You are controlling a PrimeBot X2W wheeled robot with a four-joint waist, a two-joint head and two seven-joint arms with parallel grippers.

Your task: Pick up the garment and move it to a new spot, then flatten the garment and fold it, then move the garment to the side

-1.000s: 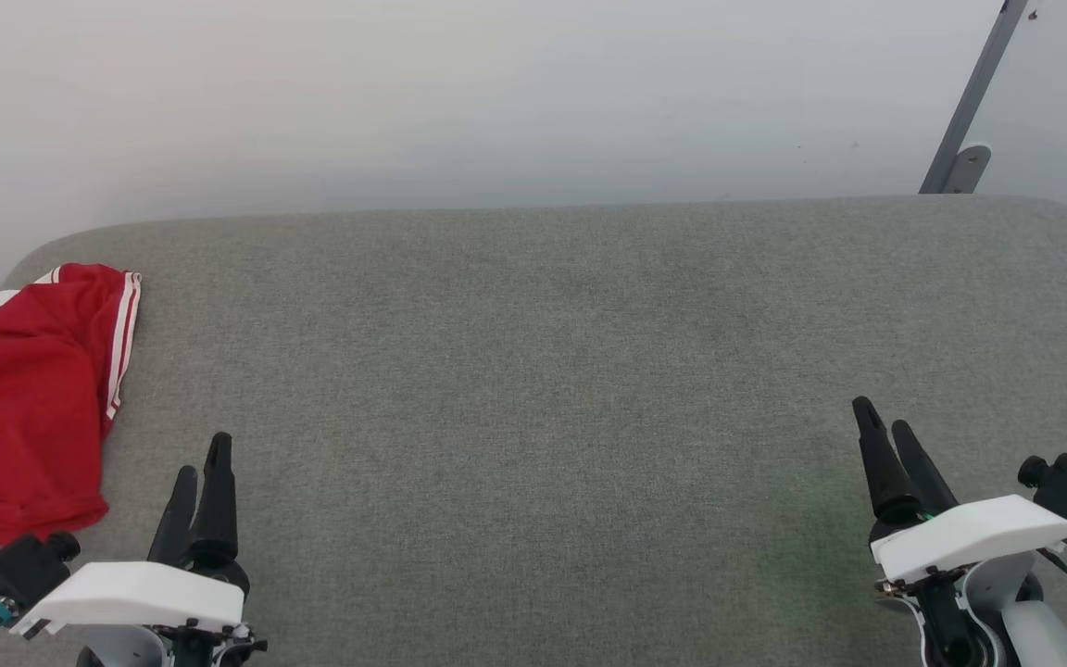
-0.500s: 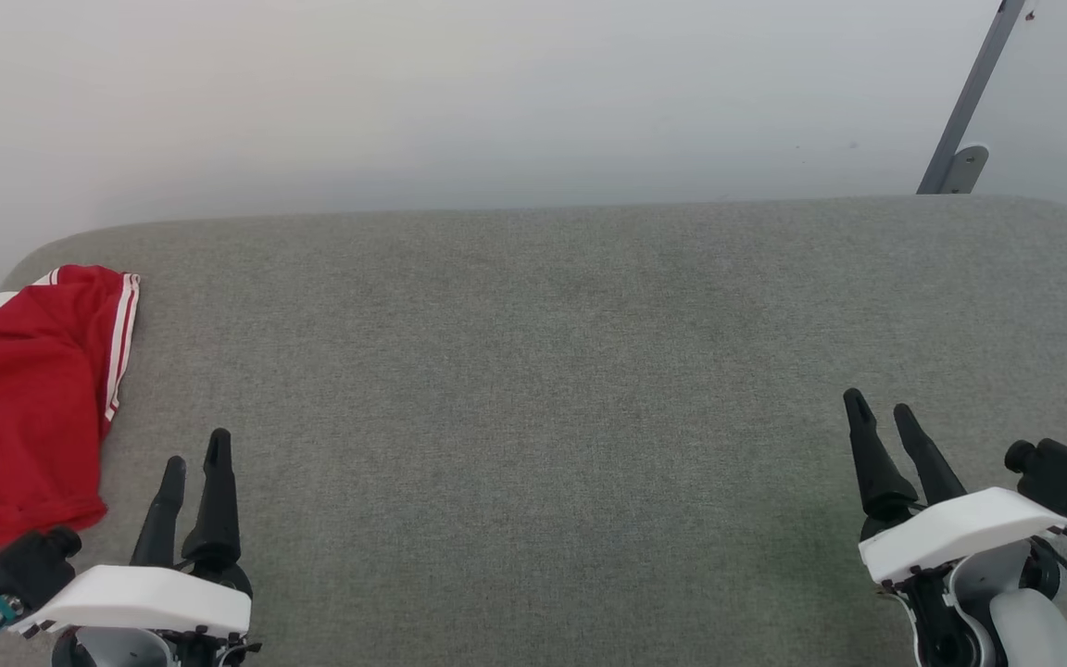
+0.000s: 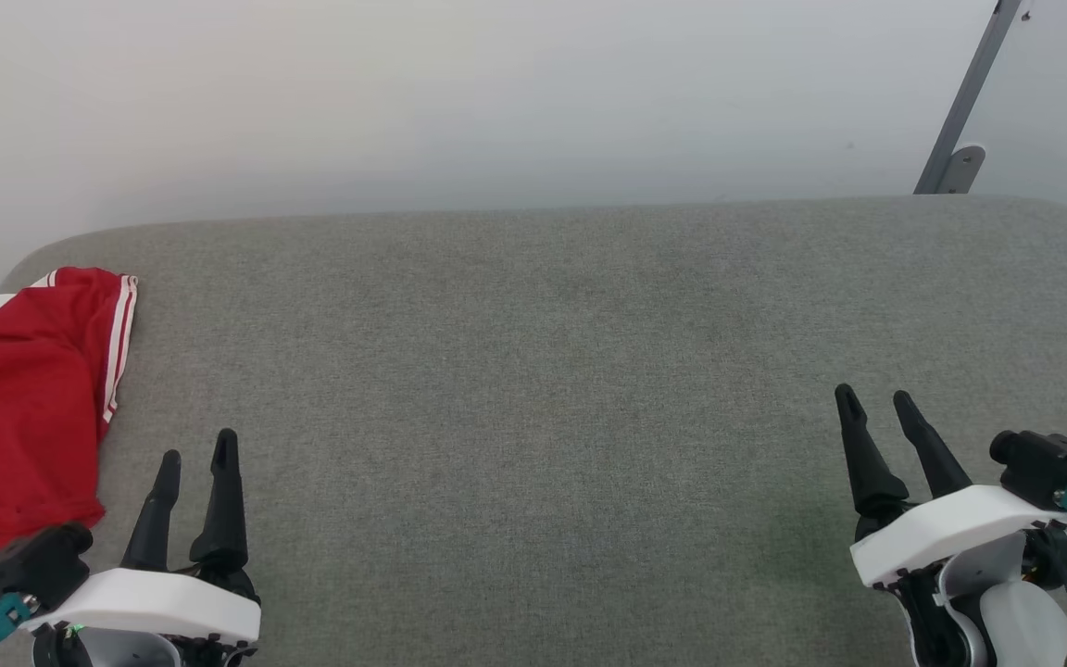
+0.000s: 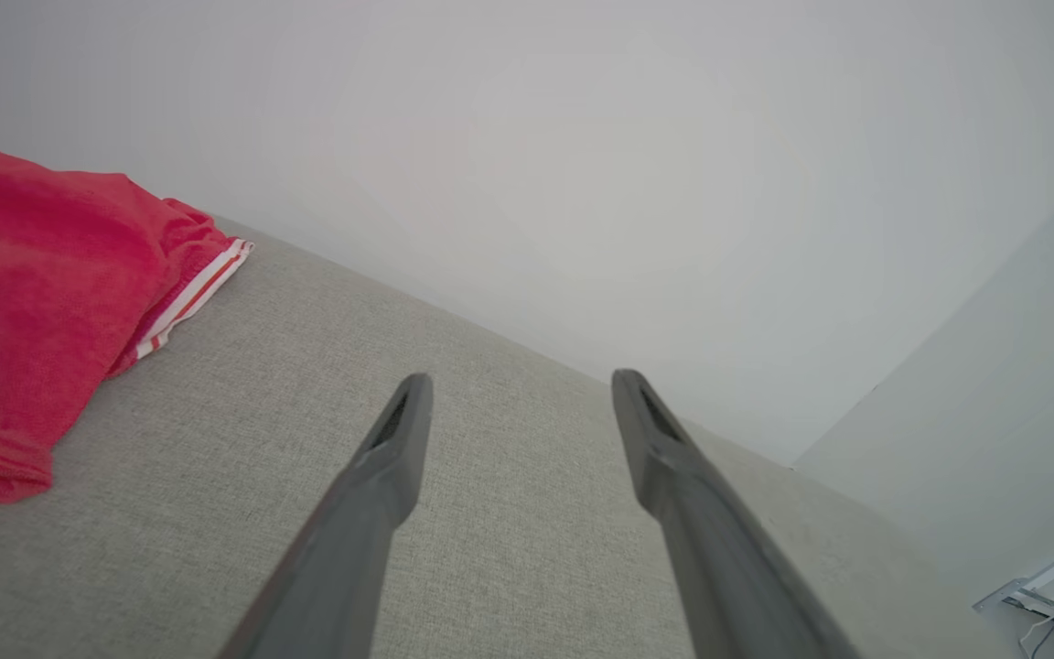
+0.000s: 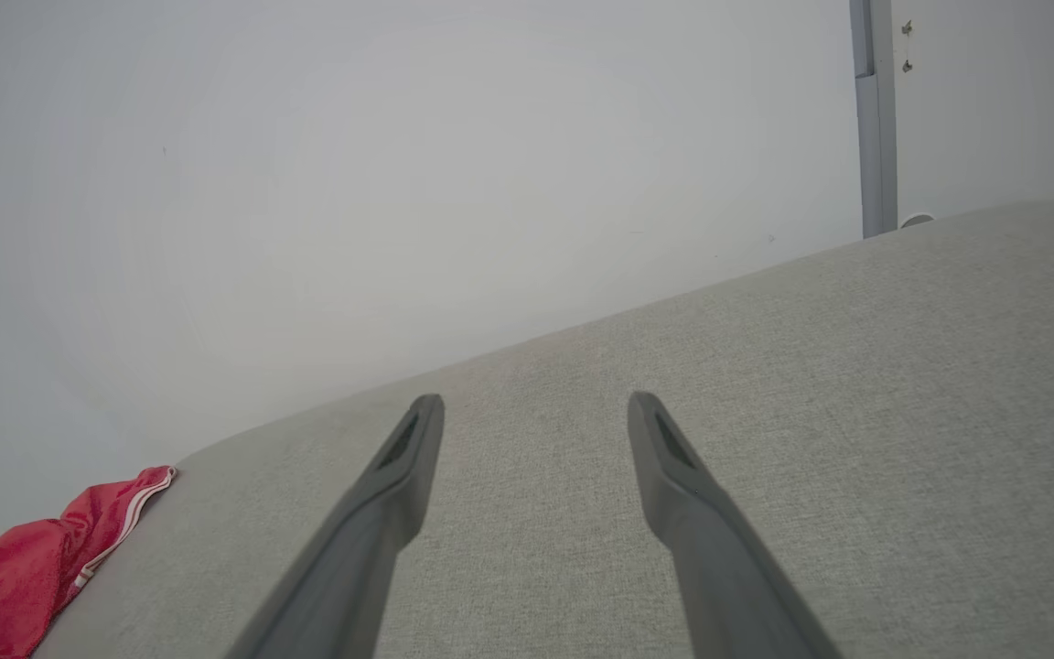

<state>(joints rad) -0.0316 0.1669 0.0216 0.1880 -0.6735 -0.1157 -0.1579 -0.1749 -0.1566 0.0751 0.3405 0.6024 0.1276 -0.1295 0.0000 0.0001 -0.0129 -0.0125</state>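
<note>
The grey padded surface (image 3: pixel 533 371) spans the head view from nine to three o'clock. The garment (image 3: pixel 19 408) lies bunched at its nine o'clock edge, red body uppermost, with a striped band along its inner side. The left gripper (image 3: pixel 198 445) hovers at seven o'clock, near the cloth, its jaws spread and empty. The right gripper (image 3: pixel 874 393), at five o'clock and well apart from the cloth, also gapes empty. The pick-up seems not yet begun; next, the left arm likely needs to swing toward nine o'clock and pinch a fold.
</note>
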